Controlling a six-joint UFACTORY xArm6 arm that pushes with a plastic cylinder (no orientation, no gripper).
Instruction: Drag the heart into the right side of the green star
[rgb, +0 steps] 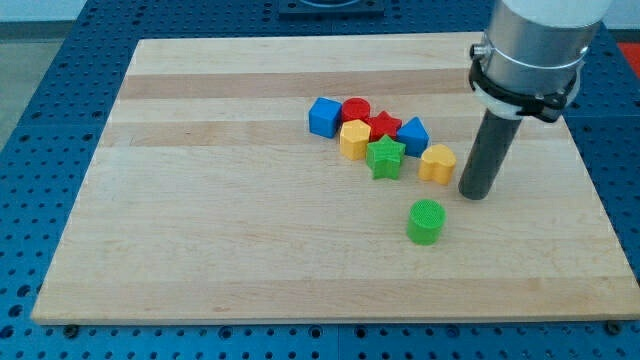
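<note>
The surface (200, 250) carried a tight cluster of blocks above its centre, nearer the top edge than the bottom edge. At the view's left end of the cluster stood the blue cube (323, 117). Next came the red cylinder (355, 108), with the yellow block (354, 140) just below it; the yellow block's exact shape could not be made out. The red star (384, 125) sat between them and the blue block (413, 135), whose form was unclear. The green star (385, 158) lay touching or nearly touching the yellow block on its left.

The yellow heart (437, 163), the item to be moved, sat just right of the green star with a narrow gap between them. A green cylinder (426, 222) stood apart, toward the bottom edge.

My tip (474, 194) rested on the surface just right of the heart, slightly below its centre line. No gripper was fitted; the rod held nothing.

Hazards, as a judgement: a push applied below the heart's centre could rotate it or steer it up into the blue block. Excess travel could drive the green star into the yellow block and shift the cluster.
</note>
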